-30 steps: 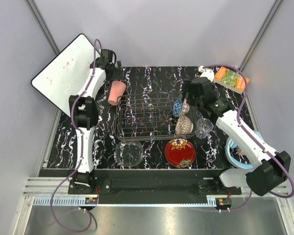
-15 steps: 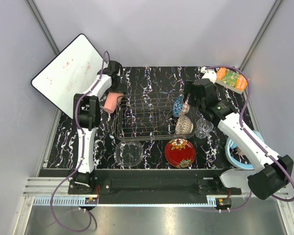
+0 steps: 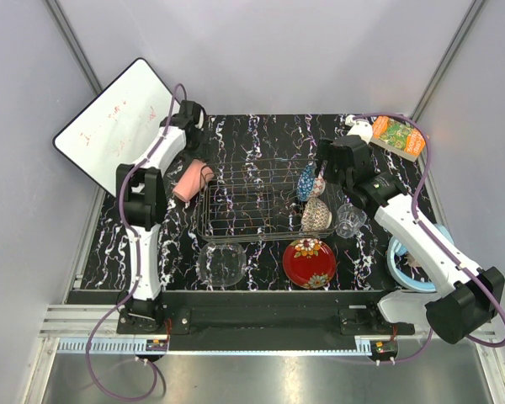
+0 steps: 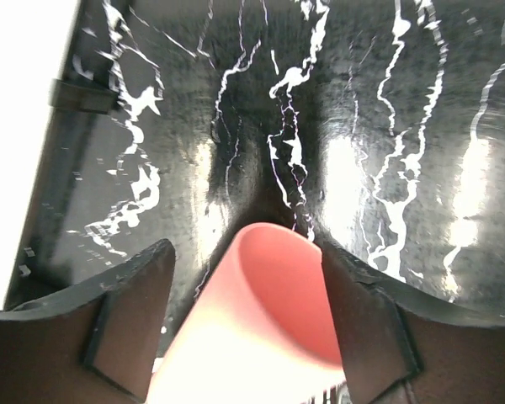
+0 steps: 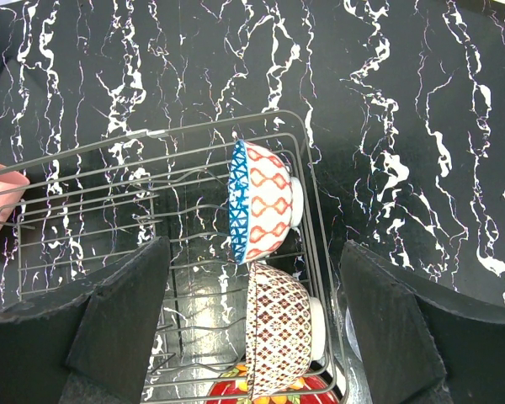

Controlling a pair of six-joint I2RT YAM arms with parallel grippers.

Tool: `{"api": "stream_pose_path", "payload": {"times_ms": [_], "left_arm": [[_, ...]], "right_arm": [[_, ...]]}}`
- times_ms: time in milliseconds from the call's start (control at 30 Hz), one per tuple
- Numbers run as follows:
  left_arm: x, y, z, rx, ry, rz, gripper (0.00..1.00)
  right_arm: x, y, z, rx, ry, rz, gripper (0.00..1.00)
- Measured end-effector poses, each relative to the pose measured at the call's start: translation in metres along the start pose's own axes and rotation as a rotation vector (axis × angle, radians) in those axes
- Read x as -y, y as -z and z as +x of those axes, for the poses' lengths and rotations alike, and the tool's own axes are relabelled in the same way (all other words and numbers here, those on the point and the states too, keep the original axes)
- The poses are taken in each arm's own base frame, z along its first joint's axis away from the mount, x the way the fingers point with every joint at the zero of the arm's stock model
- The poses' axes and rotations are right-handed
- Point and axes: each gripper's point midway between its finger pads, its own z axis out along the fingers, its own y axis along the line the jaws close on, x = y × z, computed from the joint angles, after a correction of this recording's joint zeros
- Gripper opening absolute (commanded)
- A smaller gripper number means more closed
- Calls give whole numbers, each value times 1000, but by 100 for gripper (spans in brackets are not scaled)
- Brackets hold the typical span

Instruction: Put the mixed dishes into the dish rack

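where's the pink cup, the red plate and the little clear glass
pink plastic cup (image 3: 186, 183), top view, on its side wall
round red floral plate (image 3: 310, 262), top view, on its centre
small clear glass (image 3: 349, 220), top view, on its body

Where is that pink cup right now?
In the overhead view, the pink cup is on the left, just outside the wire rack's left end, between the fingers of the left gripper.

Three bowls (one plate, cup, glass).
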Motion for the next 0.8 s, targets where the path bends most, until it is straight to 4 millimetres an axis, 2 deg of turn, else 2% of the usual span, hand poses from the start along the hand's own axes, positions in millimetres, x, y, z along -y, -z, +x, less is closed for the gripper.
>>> {"api": "stream_pose_path", "payload": {"times_ms": [167,333,633,733,767,800], "left_arm": [[-1,22,-13,48,-18,1,71],[-1,34,-14,52,-38,-6,71],[-3,34,19,-22,-70,-36,71],[-3,34,21,-27,-73,-40,54],[-3,34,22,-29,-78,-40,46],[-2,34,22,-30,-76,-39,42]], "right_arm": [[0,0,0,-2,1,1,89],[3,1,4,-15,8,11,89],[4,1,3,-12,8,17,89],[4,2,2,-8,6,15,89],[4,3,1,-6,5,14,89],[4,4,1,-5,5,13,89]]}}
